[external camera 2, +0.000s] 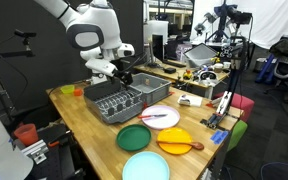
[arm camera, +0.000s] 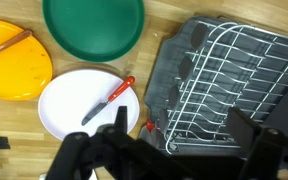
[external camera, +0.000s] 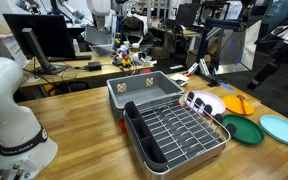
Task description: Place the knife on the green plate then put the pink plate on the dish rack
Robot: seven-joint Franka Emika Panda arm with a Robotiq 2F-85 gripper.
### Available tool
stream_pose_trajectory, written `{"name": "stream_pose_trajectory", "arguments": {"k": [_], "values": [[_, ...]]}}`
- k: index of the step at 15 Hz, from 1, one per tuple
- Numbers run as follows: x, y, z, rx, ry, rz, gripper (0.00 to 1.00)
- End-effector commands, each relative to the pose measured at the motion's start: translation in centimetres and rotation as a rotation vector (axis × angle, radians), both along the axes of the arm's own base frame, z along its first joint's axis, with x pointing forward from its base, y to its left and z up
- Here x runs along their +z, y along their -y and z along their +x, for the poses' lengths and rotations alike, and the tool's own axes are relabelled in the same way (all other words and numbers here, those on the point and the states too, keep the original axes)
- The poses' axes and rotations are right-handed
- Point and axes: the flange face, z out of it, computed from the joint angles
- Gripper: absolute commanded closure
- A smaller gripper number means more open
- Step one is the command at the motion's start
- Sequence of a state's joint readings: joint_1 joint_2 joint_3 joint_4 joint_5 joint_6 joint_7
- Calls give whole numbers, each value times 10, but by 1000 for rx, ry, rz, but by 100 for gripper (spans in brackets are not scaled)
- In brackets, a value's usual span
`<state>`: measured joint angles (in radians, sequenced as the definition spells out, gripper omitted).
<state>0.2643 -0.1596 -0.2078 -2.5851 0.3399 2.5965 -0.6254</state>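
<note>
1. Table (external camera 2: 84, 125): a wooden worktop carries every item listed below.

2. Dish rack (arm camera: 239, 75): the silver wire rack sits flat on the table, with its black slotted holder (external camera: 139, 125) along one long side. No plate stands in it. A grey plastic tub (external camera: 144, 88) sits just beside the rack, near one end of the holder.

3. Pink plate (arm camera: 69, 110): it lies flat on the table, just beside the rack and near the green plate. In the wrist view it is almost directly under me and looks nearly white.

4. Green plate (arm camera: 94, 25): it lies flat, with nothing on it, just apart from the pink plate. An orange plate (arm camera: 14, 70) lies beside both, and a pale turquoise plate (external camera 2: 146, 167) lies furthest from the rack.

5. Knife (arm camera: 109, 100): it rests diagonally on the pink plate, with the red-orange handle toward the rack and the grey blade toward the plate's middle. It does not touch the green plate.

6. My gripper (arm camera: 169, 150): the jaws are spread wide and hold nothing. In an exterior view my gripper (external camera 2: 119, 75) hangs above the rack area, clear of the plates and the knife
</note>
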Motion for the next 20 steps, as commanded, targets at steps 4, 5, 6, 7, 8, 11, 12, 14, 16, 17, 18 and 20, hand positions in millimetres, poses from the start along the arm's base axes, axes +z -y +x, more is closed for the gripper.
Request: {"name": "stream_pose_trajectory", "arguments": {"k": [4, 5, 6, 7, 8, 11, 12, 14, 16, 17, 18, 20], "values": [[-62, -9, 39, -2, -79, -32, 0], [-70, -11, 44, -5, -89, -38, 0], [-78, -15, 49, -11, -84, -41, 0], [-83, -18, 54, -15, -80, -40, 0], [-77, -16, 43, 1, -92, -49, 0], [-85, -21, 53, -4, -89, -48, 0], [-84, -21, 53, -5, -88, -48, 0], [-83, -19, 54, -8, -87, -48, 0], [-83, -19, 54, -7, -87, -48, 0], [-85, -21, 55, -15, -92, -40, 0], [-87, -22, 58, -31, -94, -30, 0], [-90, -24, 66, -58, -87, -40, 0]]}}
